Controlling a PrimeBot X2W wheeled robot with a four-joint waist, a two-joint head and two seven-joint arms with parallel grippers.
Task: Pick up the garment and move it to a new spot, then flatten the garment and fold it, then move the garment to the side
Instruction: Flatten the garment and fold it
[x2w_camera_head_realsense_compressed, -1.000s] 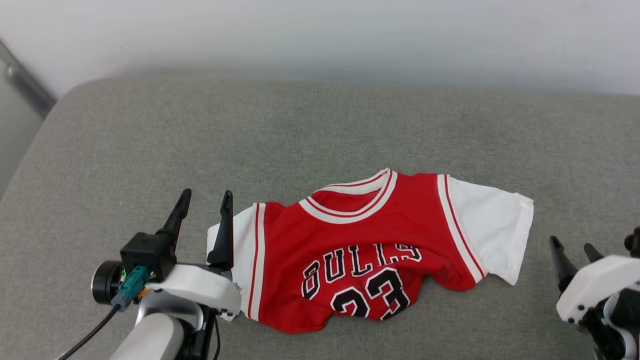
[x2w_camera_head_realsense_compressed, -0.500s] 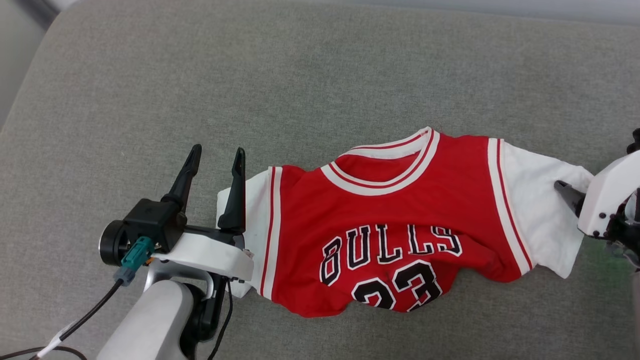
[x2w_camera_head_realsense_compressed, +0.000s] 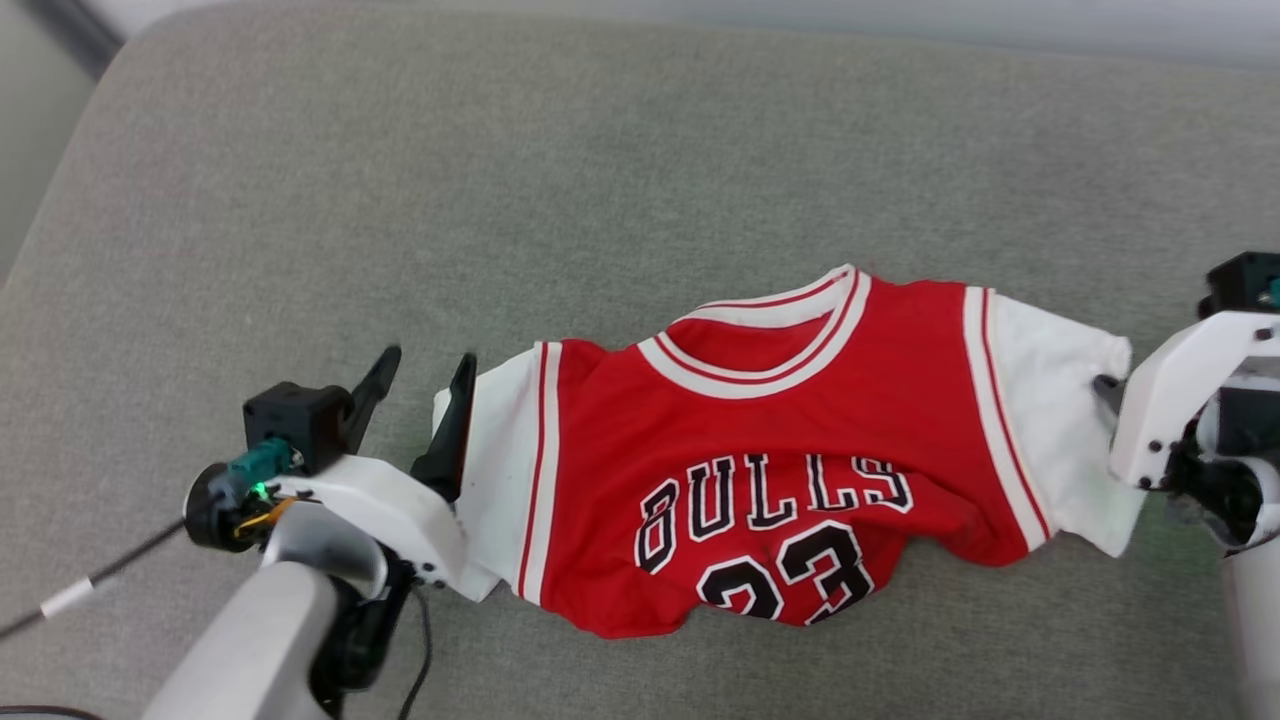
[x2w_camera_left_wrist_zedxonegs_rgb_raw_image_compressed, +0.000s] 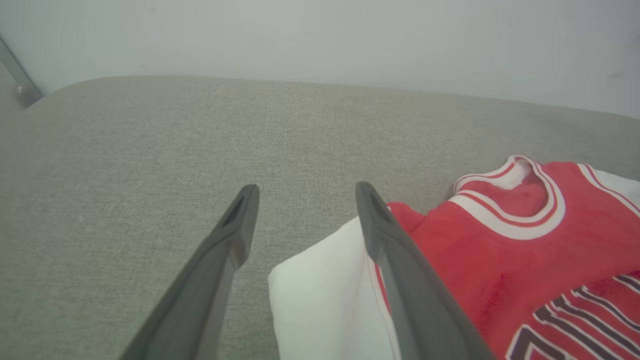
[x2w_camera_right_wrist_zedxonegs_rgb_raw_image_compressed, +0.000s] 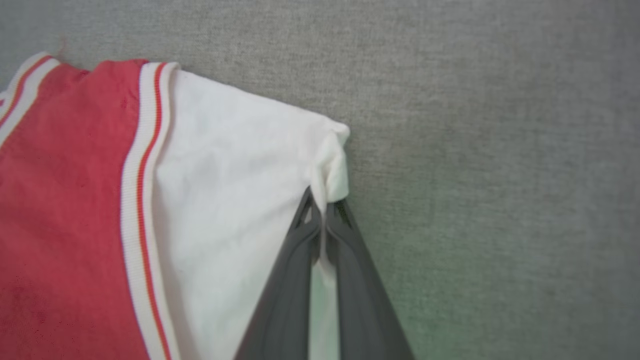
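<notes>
Head view: red Bulls 23 jersey (x2w_camera_head_realsense_compressed: 760, 450) rumpled mid grey cushion (x2w_camera_head_realsense_compressed: 500, 200); left gripper (x2w_camera_head_realsense_compressed: 428, 358) at its 9 o'clock, right gripper (x2w_camera_head_realsense_compressed: 1103, 385) at its 3 o'clock.
Left wrist view: left gripper (x2w_camera_left_wrist_zedxonegs_rgb_raw_image_compressed: 306, 189) fingers spread wide, empty, one over the white sleeve (x2w_camera_left_wrist_zedxonegs_rgb_raw_image_compressed: 320, 300).
Right wrist view: right gripper (x2w_camera_right_wrist_zedxonegs_rgb_raw_image_compressed: 325, 200) pinched tight on the white sleeve (x2w_camera_right_wrist_zedxonegs_rgb_raw_image_compressed: 225, 175) edge.

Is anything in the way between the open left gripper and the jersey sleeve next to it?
Nothing visible. The left gripper stands open at the garment, by its white sleeve: one finger lies over the sleeve's edge, the other over the bare grey cushion. The right gripper is shut on the opposite sleeve.
</notes>
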